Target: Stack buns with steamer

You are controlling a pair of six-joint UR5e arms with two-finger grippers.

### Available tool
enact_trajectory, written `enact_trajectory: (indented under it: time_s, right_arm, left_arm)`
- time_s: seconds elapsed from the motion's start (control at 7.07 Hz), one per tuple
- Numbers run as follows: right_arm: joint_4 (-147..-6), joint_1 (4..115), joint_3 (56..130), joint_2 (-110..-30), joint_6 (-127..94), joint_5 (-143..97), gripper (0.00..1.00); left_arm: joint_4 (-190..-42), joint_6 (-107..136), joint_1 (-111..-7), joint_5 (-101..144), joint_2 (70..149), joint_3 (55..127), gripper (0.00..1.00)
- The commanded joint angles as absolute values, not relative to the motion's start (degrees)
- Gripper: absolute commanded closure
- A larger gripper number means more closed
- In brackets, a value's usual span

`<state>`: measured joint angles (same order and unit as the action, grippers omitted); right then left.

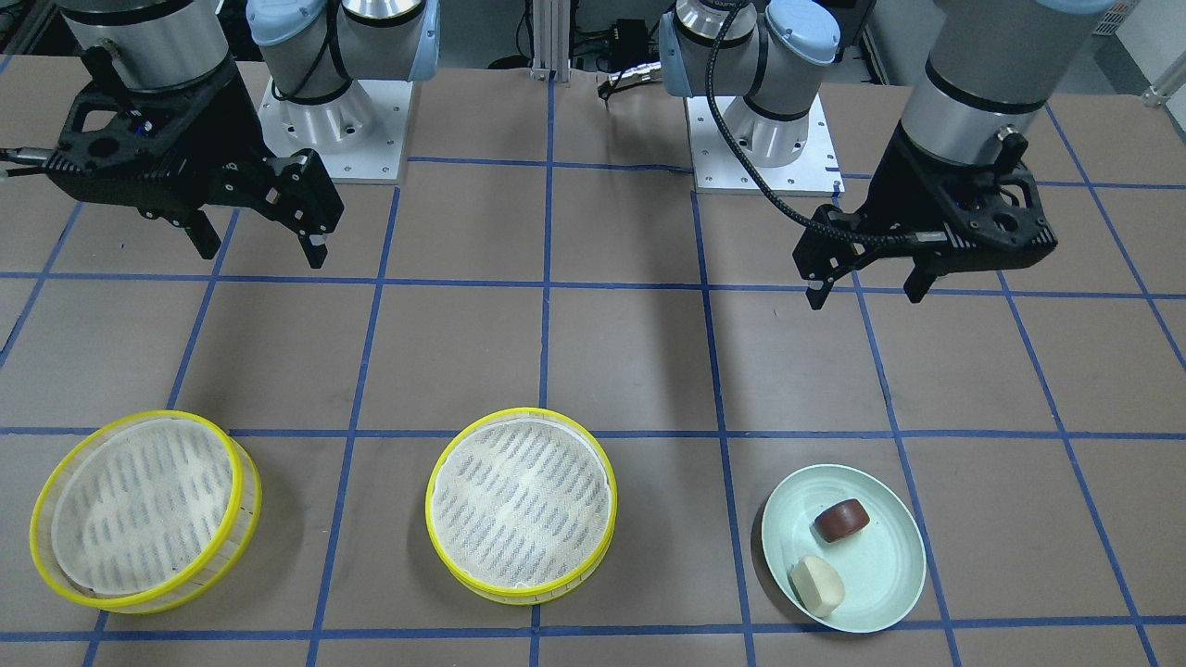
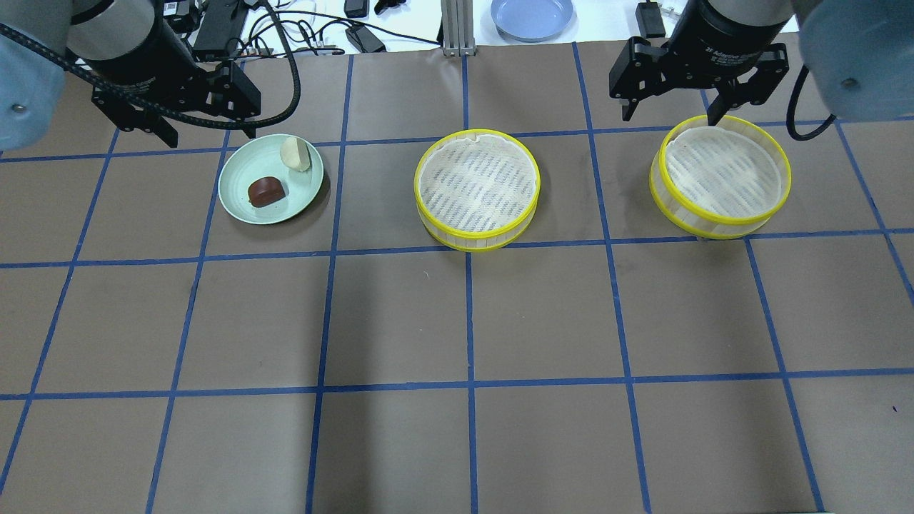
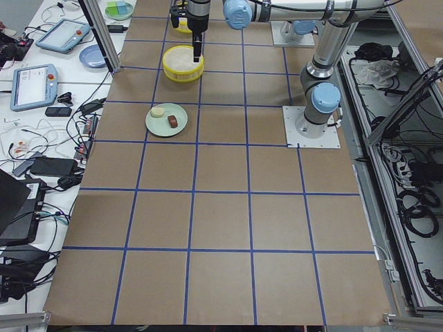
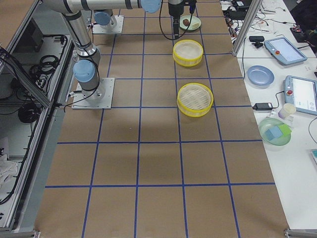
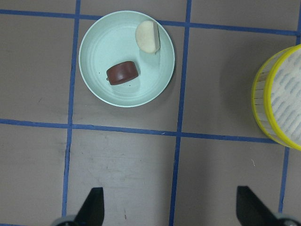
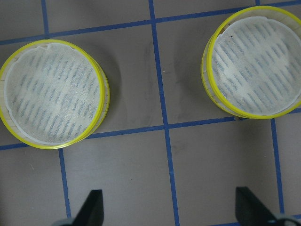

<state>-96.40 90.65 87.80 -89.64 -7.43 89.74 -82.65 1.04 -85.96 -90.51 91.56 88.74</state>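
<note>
Black left end effector (image 1: 865, 295) and right end effector (image 1: 262, 255) gape wide, empty.

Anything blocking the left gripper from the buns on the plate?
Nothing visible. The left gripper hangs open short of the green plate, where the cream bun and brown bun lie uncovered.
</note>
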Motion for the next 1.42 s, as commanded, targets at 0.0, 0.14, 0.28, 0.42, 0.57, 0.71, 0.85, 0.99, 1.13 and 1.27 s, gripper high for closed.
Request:
enact_trajectory:
  time_s: [0.0, 0.14, 0.28, 0.42, 0.57, 0.71, 0.85, 0.99, 1.13, 1.27]
  right_arm:
    - [-96.2, 90.6, 87.8, -89.7, -7.4, 89.7, 0.00]
    - [-96.3, 90.6, 87.8, -89.4, -7.1, 89.8, 0.00]
    - [-96.7, 90.5, 87.9, -89.1, -6.7, 90.0, 0.00]
    - [-96.9, 88.6, 87.9, -88.0, -6.0, 89.9, 0.00]
    - [-96.7, 84.0, 87.9, -85.8, -1.3, 88.7, 0.00]
    - [-97.2, 79.1, 87.8, -84.2, 7.1, 88.9, 0.00]
    - [-100.0, 74.7, 87.8, -82.9, 13.6, 89.6, 0.00]
    - [-104.0, 70.2, 87.8, -79.1, 19.2, 89.5, 0.00]
    - [-108.4, 66.5, 87.8, -75.1, 23.4, 89.1, 0.00]
    - [-111.9, 64.6, 87.8, -72.2, 27.2, 88.9, 0.00]
  left_arm:
    - [-82.7, 1.0, -85.8, -90.4, 91.5, 88.8, 0.00]
    - [-82.7, 0.8, -85.0, -90.3, 91.6, 88.8, 0.00]
    - [-82.7, 0.6, -84.6, -90.3, 92.3, 88.8, 0.00]
    - [-82.2, -0.2, -83.5, -90.3, 93.0, 88.9, 0.00]
    - [-81.9, -2.4, -81.8, -90.3, 93.8, 89.3, 0.00]
    - [-80.3, -7.0, -80.3, -90.4, 95.7, 89.6, 0.00]
    - [-75.6, -9.4, -79.3, -90.4, 98.6, 90.2, 0.00]
    - [-69.8, -12.4, -78.3, -90.4, 101.7, 92.8, 0.00]
    - [-63.2, -16.8, -77.3, -90.4, 104.8, 95.6, 0.00]
    - [-60.1, -20.7, -76.5, -90.4, 107.8, 96.3, 0.00]
